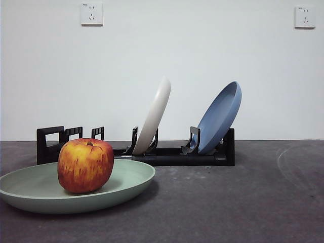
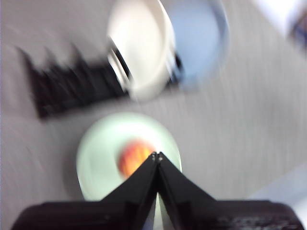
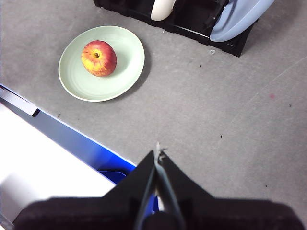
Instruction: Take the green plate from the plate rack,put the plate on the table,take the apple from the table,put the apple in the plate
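On the table (image 1: 243,202), near the front: the green plate (image 1: 30,190), lying flat, with the apple (image 1: 85,165) sitting upright inside it, stem dimple up, a little off the middle of the plate. Red with yellow-orange streaks, wholly within the rim, touching the plate only.

Behind the plate: the plate rack (image 1: 167,157), long, low and black, stretching across the table, its squared loop handle at the end nearest the plate. Two plates standing in its slots, both leaning the same way: a cream-white plate (image 1: 154,116) toward the middle and a blue plate (image 1: 220,117) at the far end from the handle. Slots by the handle holding nothing.

High above the plate: the left gripper (image 2: 157,154), jaws pressed together tip to tip, holding nothing, well clear of the apple (image 2: 134,157) and the green plate (image 2: 98,155) below it. Blurred in that view, yet rack (image 2: 72,88), white plate (image 2: 141,48) and blue plate (image 2: 199,40) recognisable.

Off to the side, over bare table (image 3: 230,110): the right gripper (image 3: 158,151), jaws likewise closed together and empty, well apart from the green plate (image 3: 122,62) and apple (image 3: 99,58). Beside it, the table's edge with a blue and white surface beyond.

On the wall behind: two white sockets (image 1: 91,13).
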